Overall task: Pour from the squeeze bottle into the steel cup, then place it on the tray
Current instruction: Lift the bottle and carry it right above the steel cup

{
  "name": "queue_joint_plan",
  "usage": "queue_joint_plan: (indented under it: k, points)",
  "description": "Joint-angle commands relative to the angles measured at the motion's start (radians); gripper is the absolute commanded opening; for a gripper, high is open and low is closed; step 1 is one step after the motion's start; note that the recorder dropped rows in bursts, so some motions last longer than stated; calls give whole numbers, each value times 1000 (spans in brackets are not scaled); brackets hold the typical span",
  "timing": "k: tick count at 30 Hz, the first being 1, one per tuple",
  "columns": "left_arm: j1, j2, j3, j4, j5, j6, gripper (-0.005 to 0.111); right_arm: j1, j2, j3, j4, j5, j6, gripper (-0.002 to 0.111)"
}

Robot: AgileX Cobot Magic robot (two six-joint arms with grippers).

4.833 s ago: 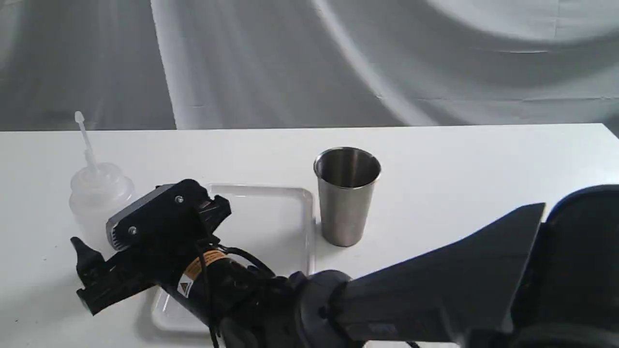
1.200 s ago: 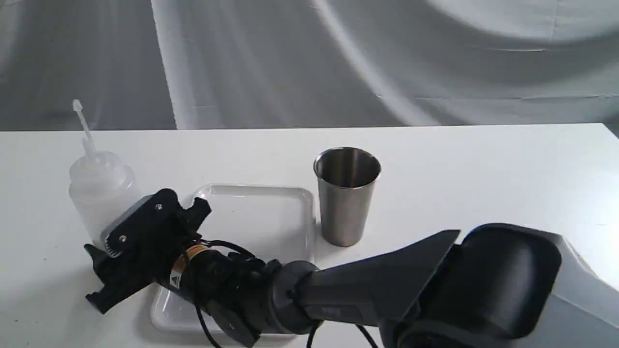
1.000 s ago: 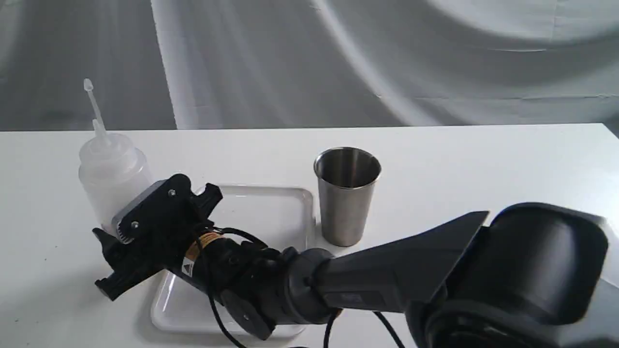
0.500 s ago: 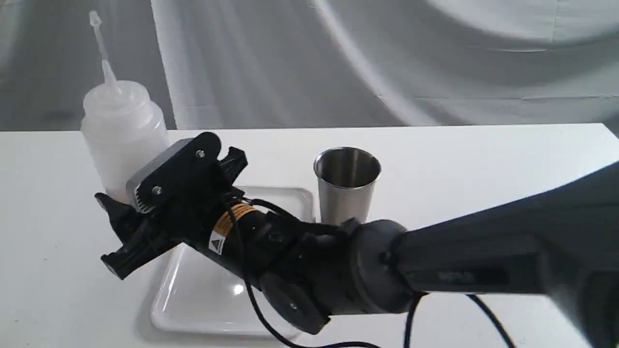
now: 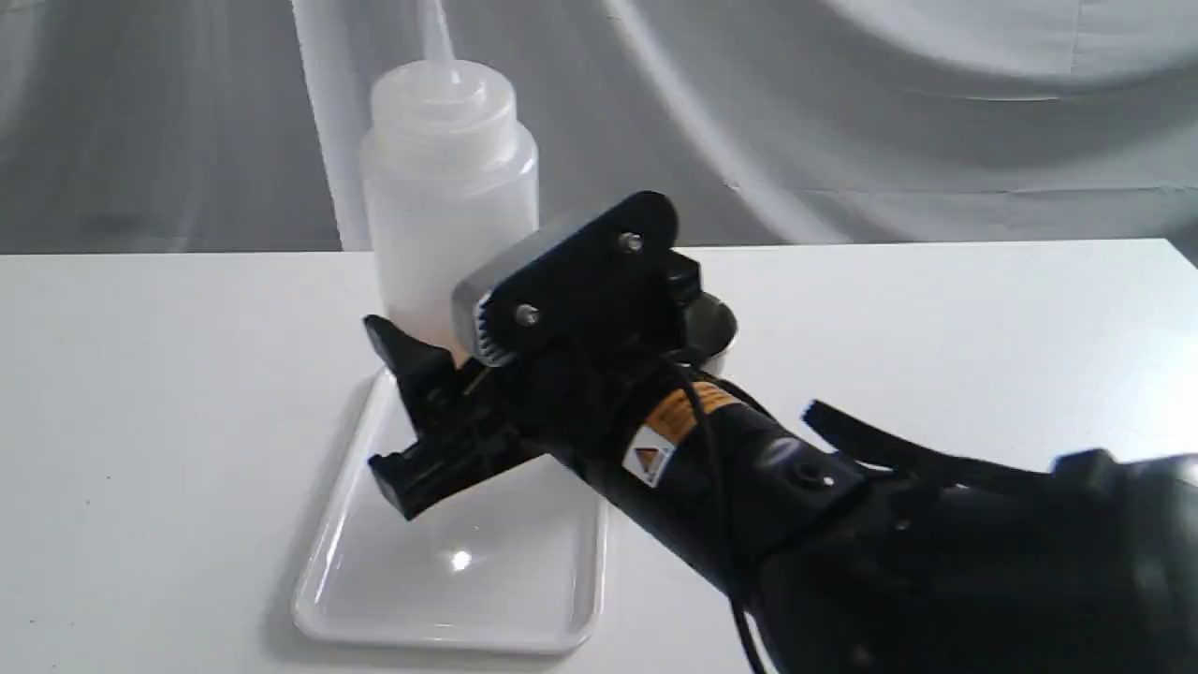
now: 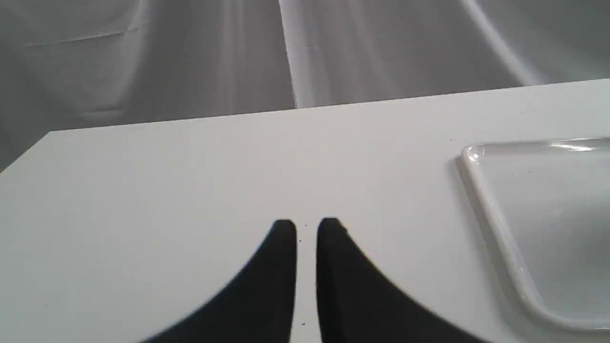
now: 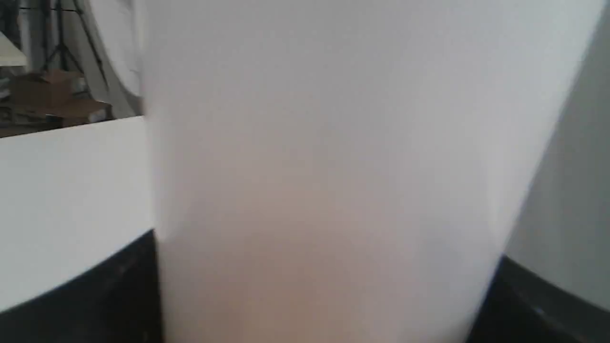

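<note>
The squeeze bottle [image 5: 449,178] is a whitish translucent cylinder held upright in the air above the tray's far end, its nozzle running off the top of the exterior view. My right gripper [image 5: 440,360] is shut on its lower body. In the right wrist view the bottle [image 7: 324,166] fills the picture, faintly amber low down, with a black finger [image 7: 119,286] at each side. The steel cup [image 5: 719,326] is mostly hidden behind the right wrist; only part of its rim shows. The white tray [image 5: 468,599] lies below. My left gripper [image 6: 306,227] hangs still over bare table, shut and holding nothing.
The white table [image 5: 140,393] reaches to a grey draped backdrop. In the left wrist view the tray's corner [image 6: 495,224] lies to one side of the left fingers. The right arm's black body [image 5: 842,524] covers the near right of the exterior view.
The right gripper closed on the bottle at the table's left, lifted it, and has carried it rightward to above the tray's far end, close to the cup. The cup and tray have not moved.
</note>
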State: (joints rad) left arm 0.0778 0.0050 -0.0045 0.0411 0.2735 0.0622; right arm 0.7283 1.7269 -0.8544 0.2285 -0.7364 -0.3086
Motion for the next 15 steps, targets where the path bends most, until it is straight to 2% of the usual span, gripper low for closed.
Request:
queue_joint_plan:
  k: [1,8,11,15]
  points:
    - [3,-5,4,0,-8,-2,8,-9,-80,69,121,-45,-130,0]
    - [3,-5,4,0,-8,-2,8,-9,-194,148,400,-47,-403,0]
    - [3,-5,4,0,-8,-2,8,-9,-228,160,437,-65,-485,0]
    - [3,-5,4,0,-8,-2,8,-9,-248,177,449,-75,-488,0]
